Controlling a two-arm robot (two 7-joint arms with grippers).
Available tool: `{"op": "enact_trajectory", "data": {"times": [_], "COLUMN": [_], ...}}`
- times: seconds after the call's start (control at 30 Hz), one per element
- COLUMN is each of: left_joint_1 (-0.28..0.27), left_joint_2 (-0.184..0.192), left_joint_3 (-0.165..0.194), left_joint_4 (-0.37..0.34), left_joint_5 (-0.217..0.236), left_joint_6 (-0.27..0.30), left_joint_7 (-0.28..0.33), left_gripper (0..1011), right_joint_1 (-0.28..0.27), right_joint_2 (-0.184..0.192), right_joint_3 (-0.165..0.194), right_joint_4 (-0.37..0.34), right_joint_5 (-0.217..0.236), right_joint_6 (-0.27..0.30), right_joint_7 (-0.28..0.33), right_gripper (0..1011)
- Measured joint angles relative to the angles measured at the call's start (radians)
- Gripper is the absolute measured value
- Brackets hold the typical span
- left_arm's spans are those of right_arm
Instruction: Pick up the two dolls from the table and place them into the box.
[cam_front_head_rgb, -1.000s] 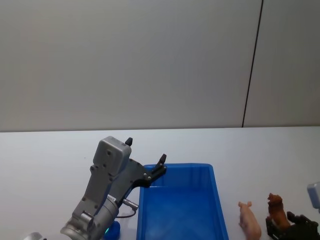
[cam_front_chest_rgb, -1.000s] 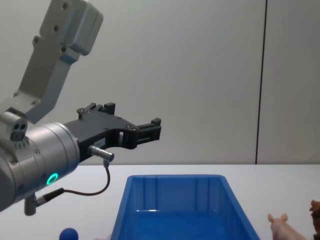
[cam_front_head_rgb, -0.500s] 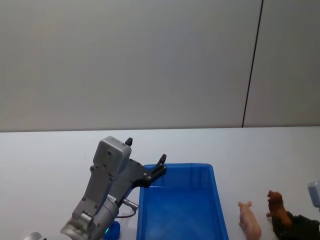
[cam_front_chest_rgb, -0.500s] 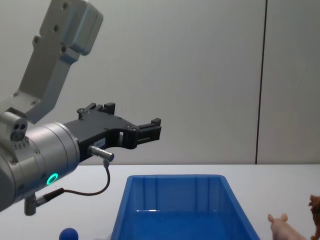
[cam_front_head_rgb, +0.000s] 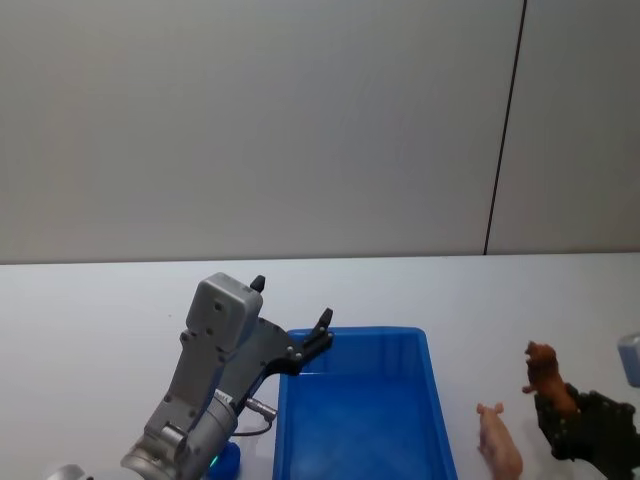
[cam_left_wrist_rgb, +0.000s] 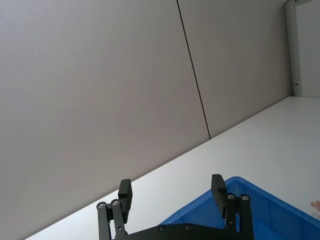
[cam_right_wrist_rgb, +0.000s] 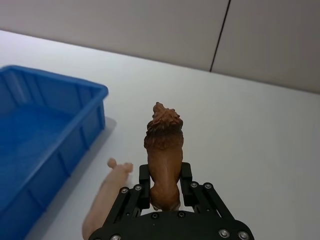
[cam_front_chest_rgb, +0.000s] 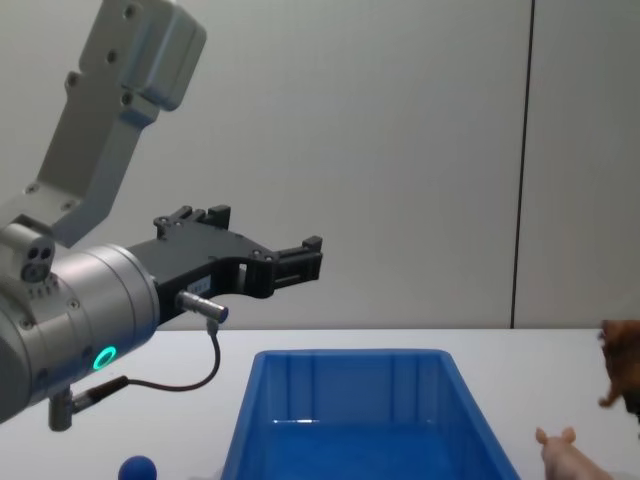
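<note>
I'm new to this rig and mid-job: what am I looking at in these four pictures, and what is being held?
This is a two-armed robot at a white table. The head and chest pictures look forward from its body. Each wrist picture looks along one arm's gripper.

The left gripper hangs open in the air near the far left corner of the blue box and holds nothing. The right gripper is shut on the brown doll and holds it above the table, to the right of the box.

The pink doll lies on the table between the box and that gripper. A small blue ball sits to the left of the box.
</note>
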Motion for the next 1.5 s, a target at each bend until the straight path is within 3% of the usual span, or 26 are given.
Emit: {"op": "enact_trajectory", "data": {"times": [0.47,0.8,1.03,1.5], "left_joint_1": [0.0,0.0,0.0,0.0], "left_joint_2": [0.0,0.0,0.0,0.0], "left_joint_3": [0.0,0.0,0.0,0.0], "left_joint_4": [0.0,0.0,0.0,0.0], "left_joint_5": [0.0,0.0,0.0,0.0], "left_joint_6": [0.0,0.0,0.0,0.0], "left_joint_7": [0.0,0.0,0.0,0.0], "left_gripper": [1001,1001,1001,1001], "right_joint_1": [0.045,0.107,0.137,0.168], "right_joint_2": [-0.016,-0.064,-0.092,-0.122], "right_joint_3": [-0.019,-0.059,-0.083,-0.107], "right_joint_4": [-0.031,-0.001,0.026,0.067], "right_joint_5": [-0.032,-0.063,-0.077,-0.09], "right_joint_6": [-0.044,-0.059,-0.06,-0.045], "right_joint_7": [0.126,0.251,0.3,0.328], "right_gripper": [337,337,351,797]}}
